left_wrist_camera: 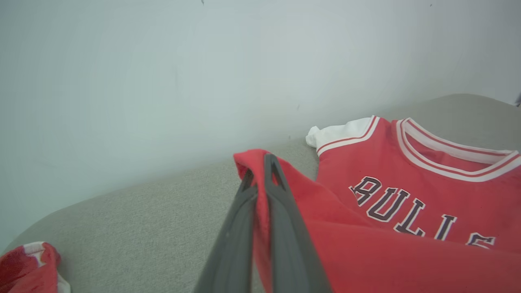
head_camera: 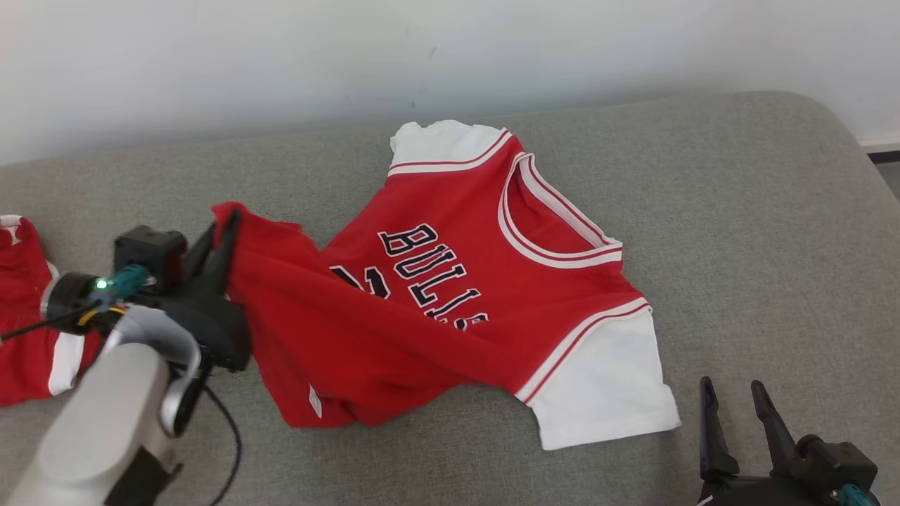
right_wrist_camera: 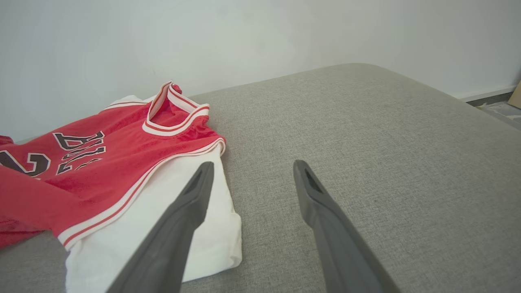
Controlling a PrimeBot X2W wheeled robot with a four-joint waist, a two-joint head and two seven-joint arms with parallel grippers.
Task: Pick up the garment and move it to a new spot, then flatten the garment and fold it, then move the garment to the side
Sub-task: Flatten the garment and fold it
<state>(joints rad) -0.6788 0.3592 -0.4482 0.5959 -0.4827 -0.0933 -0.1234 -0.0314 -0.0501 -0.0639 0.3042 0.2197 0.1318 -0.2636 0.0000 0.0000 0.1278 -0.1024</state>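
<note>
The garment (head_camera: pixel 450 281) is a red basketball jersey with white sleeves and dark lettering, spread across the grey cushion (head_camera: pixel 738 232). My left gripper (head_camera: pixel 223 228) is shut on the garment's hem corner at the left and holds that corner raised above the cushion. In the left wrist view the two fingers (left_wrist_camera: pixel 281 211) pinch the red cloth (left_wrist_camera: pixel 366 252) between them. My right gripper (head_camera: pixel 731 397) stands open at the lower right, just right of the white sleeve (head_camera: pixel 605 379). The right wrist view shows its fingers (right_wrist_camera: pixel 191 203) apart, over the white sleeve (right_wrist_camera: pixel 122 240) and the bare cushion.
Another red and white piece of clothing (head_camera: pixel 28 316) lies at the cushion's left edge, also at the lower left of the left wrist view (left_wrist_camera: pixel 28 266). A pale wall (head_camera: pixel 281 56) runs along the back. The cushion's right end (right_wrist_camera: pixel 366 122) is bare, with floor (head_camera: pixel 887 169) beyond it.
</note>
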